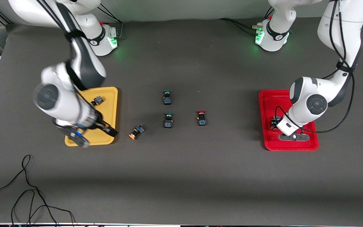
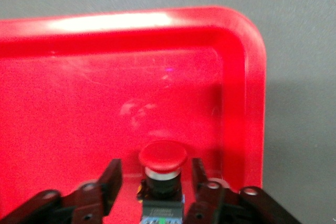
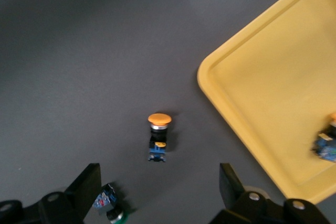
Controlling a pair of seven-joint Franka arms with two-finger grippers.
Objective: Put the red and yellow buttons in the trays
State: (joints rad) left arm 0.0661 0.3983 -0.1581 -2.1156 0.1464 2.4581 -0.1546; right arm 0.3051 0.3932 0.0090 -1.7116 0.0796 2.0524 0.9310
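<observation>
The red tray [image 1: 291, 145] lies at the left arm's end of the table. My left gripper [image 1: 276, 123] is down in it, and its open fingers stand either side of a red-capped button [image 2: 163, 156] on the tray floor [image 2: 79, 103] without touching it. The yellow tray [image 1: 110, 104] lies at the right arm's end and holds one orange-capped button [image 1: 98, 100]. My right gripper [image 1: 98, 130] hangs open and empty over that tray's corner nearest the camera. A second orange-capped button [image 1: 136, 131] lies on the table beside the yellow tray and also shows in the right wrist view [image 3: 159, 137]. A second red-capped button [image 1: 201, 118] stands mid-table.
Two green-capped switches [image 1: 167, 97] [image 1: 168, 120] stand mid-table between the orange and red buttons. One of them shows by a finger in the right wrist view [image 3: 107, 208]. A black cable [image 1: 27, 189] lies on the table near the front camera at the right arm's end.
</observation>
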